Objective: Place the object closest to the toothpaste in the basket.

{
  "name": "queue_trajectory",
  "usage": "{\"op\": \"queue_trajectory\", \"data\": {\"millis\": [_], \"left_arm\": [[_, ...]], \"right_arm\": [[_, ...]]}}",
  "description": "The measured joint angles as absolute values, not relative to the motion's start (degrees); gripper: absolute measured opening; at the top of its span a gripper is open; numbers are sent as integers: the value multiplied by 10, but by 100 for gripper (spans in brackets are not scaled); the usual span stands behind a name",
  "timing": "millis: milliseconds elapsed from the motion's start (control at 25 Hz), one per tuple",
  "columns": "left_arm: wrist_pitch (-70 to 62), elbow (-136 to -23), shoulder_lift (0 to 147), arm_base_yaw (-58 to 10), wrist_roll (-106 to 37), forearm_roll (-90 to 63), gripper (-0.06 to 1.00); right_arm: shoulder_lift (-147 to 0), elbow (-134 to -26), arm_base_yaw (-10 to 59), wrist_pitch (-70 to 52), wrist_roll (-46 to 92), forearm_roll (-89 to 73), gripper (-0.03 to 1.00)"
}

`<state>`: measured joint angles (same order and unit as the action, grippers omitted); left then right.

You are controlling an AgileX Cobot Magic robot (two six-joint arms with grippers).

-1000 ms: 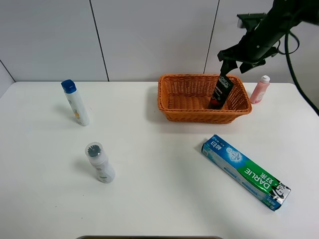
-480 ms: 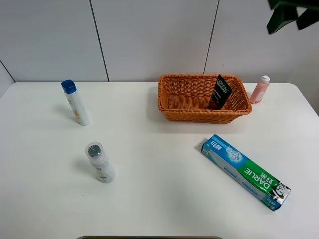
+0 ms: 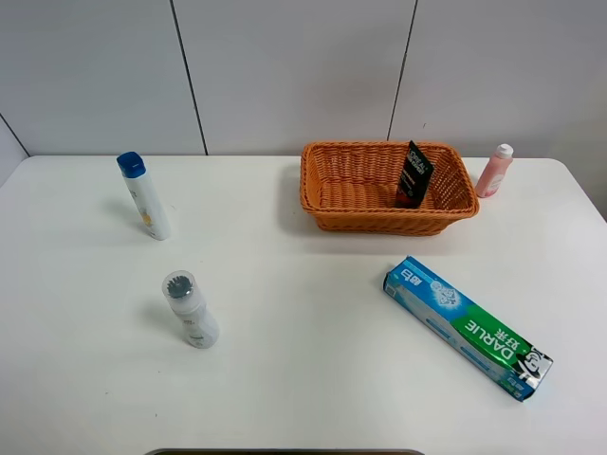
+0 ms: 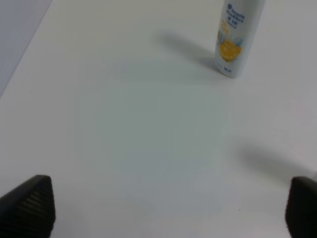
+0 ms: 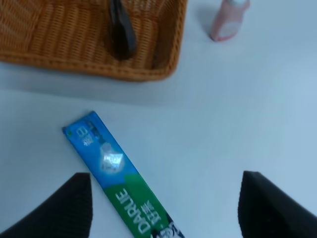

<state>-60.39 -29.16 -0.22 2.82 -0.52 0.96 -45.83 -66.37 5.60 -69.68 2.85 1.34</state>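
Observation:
The blue and green toothpaste box [image 3: 468, 327] lies flat at the front right of the table; it also shows in the right wrist view [image 5: 119, 178]. The orange wicker basket [image 3: 379, 223] stands at the back. A black tube [image 3: 413, 174] leans upright inside it against the back wall, and shows in the right wrist view [image 5: 121, 29] too. My right gripper [image 5: 166, 208] is open and empty, high above the toothpaste and the basket [image 5: 163, 69]. My left gripper [image 4: 163, 218] is open and empty above bare table. Neither arm shows in the exterior high view.
A pink bottle [image 3: 494, 171] stands just right of the basket, also in the right wrist view [image 5: 229, 22]. A white bottle with a blue cap [image 3: 144, 196] stands at the back left, seen in the left wrist view [image 4: 237, 37]. A white bottle [image 3: 190, 309] stands front left.
My right gripper let go of the black tube in the basket and rose out of the exterior high view. The tube now leans free in the basket.

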Motion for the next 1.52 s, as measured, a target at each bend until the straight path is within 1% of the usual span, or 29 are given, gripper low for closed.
{"op": "queue_trajectory", "data": {"millis": [160,280,480,680,880,1120,1520], "left_arm": [[-604,-292,-2,28,-5,10,94],[-604,-292,-2,28,-5,10,94],[-604,-292,-2,28,-5,10,94],[-604,-292,-2,28,-5,10,94],[-604,-292,-2,28,-5,10,94],[-604,-292,-2,28,-5,10,94],[-604,-292,-2,28,-5,10,94]], "right_arm": [[-329,-570,56,-697,-7,25,65],[-261,-498,56,-698,-16,40,65],[-195,-389,56,-700,-28,44,65],[-178,-323,56,-666,-45,44,65],[-177,-304,56,-627,-47,44,65],[-165,-304,67,-619,-47,44,65],[-18,-303,68,-617,-47,44,65]]}}
